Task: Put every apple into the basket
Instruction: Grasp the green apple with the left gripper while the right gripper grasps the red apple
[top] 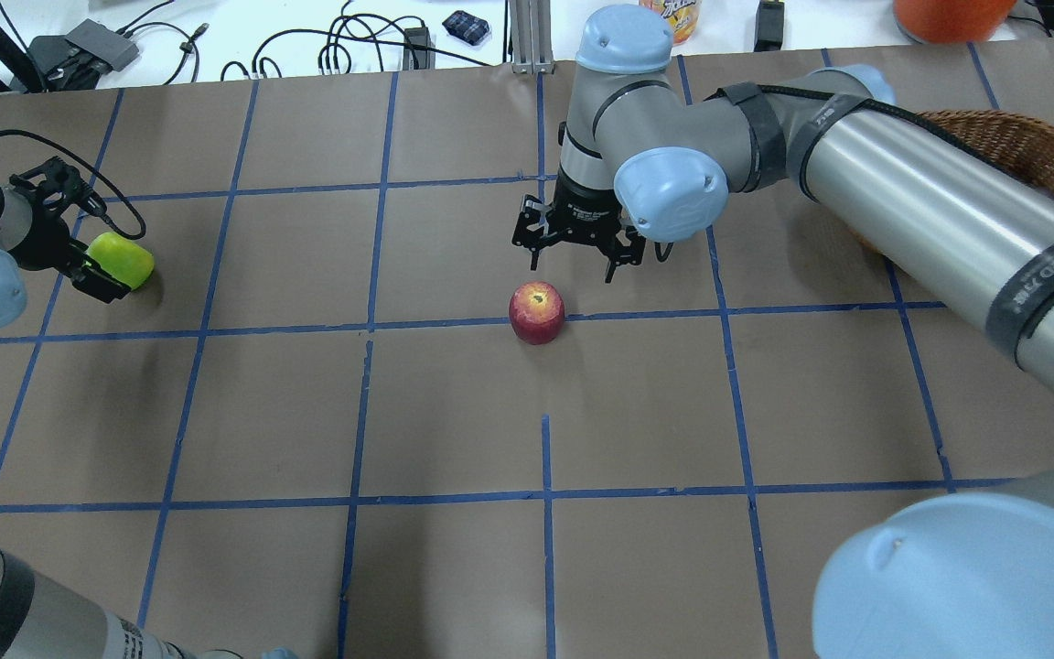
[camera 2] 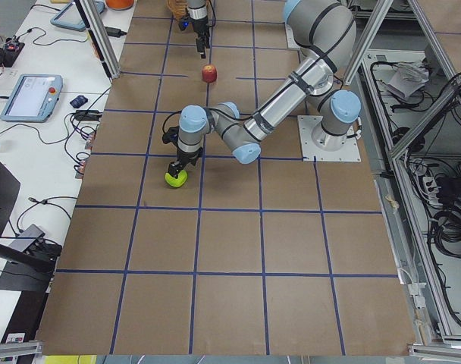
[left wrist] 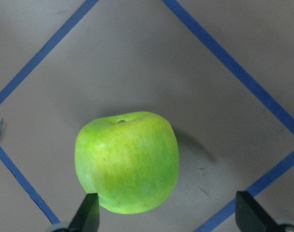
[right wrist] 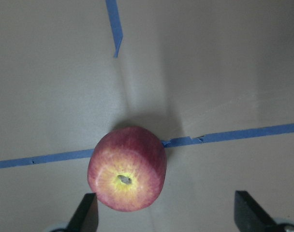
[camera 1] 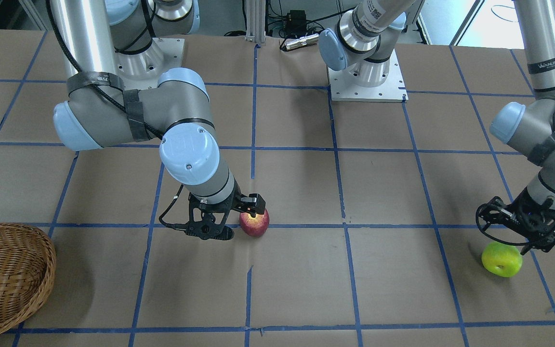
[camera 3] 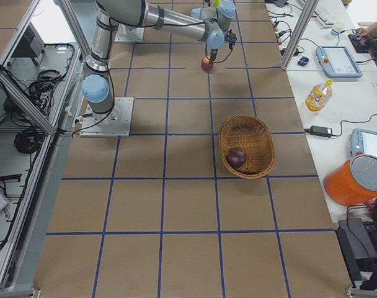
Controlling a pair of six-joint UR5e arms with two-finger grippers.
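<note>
The yellow-green apple [camera 1: 501, 259] [top: 120, 259] [left wrist: 127, 162] lies on the table at my left end. My left gripper [camera 1: 513, 238] [top: 97, 265] [left wrist: 167, 212] is open just above it, with the apple nearer one finger. The red apple [camera 1: 254, 222] [top: 536, 312] [right wrist: 127, 169] lies mid-table, its yellowish stem end up. My right gripper [camera 1: 241, 219] [top: 573, 270] [right wrist: 164, 212] is open above and beside it, not touching it. The wicker basket [camera 3: 263, 146] [camera 1: 7, 274] [top: 1012, 137] sits toward my right end. The maroon apple [camera 3: 236, 158] lies in it.
The table is brown paper with a blue tape grid. The arm base plates [camera 1: 366, 82] sit at the robot's side. A side table with a bottle [camera 3: 317, 95], an orange container [camera 3: 356, 180] and cables runs along the far edge.
</note>
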